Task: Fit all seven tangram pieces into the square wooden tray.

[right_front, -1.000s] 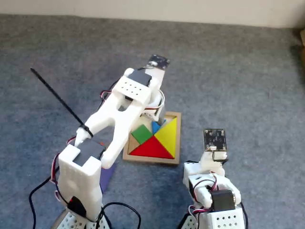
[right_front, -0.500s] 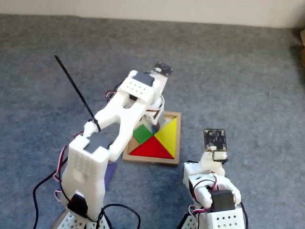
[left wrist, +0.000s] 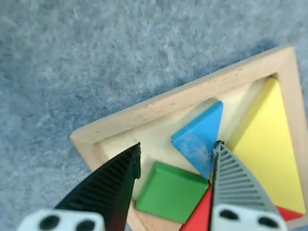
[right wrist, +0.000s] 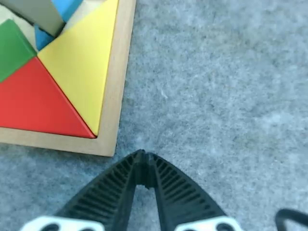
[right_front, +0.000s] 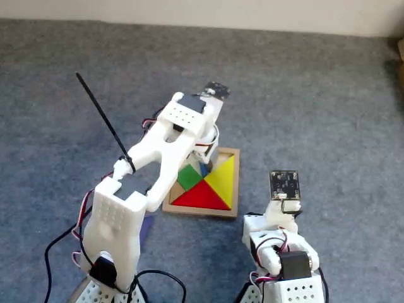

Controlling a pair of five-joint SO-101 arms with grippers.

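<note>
The square wooden tray point(right_front: 235, 183) lies on the carpet between the arms. It holds a yellow triangle point(right_front: 224, 180), a red triangle point(right_front: 201, 197), a green square point(right_front: 187, 177) and a blue triangle point(right_front: 206, 168). My left gripper point(left wrist: 178, 147) hangs open over the tray's far left part. Its fingers straddle the blue triangle point(left wrist: 199, 139) and the green square point(left wrist: 171, 192), with bare tray floor point(left wrist: 159, 139) beside them. My right gripper point(right wrist: 144, 155) is shut on nothing, just off the tray's near right corner point(right wrist: 108, 144). A purple piece point(right_front: 145, 228) lies on the carpet by the left arm's base.
Grey carpet point(right_front: 315, 113) spreads on all sides of the tray. A black cable tie point(right_front: 101, 120) sticks up from the left arm. The left arm's body point(right_front: 170, 145) hides the tray's left edge in the high view.
The left arm's wrist came down slightly over the tray. The right arm has stayed still.
</note>
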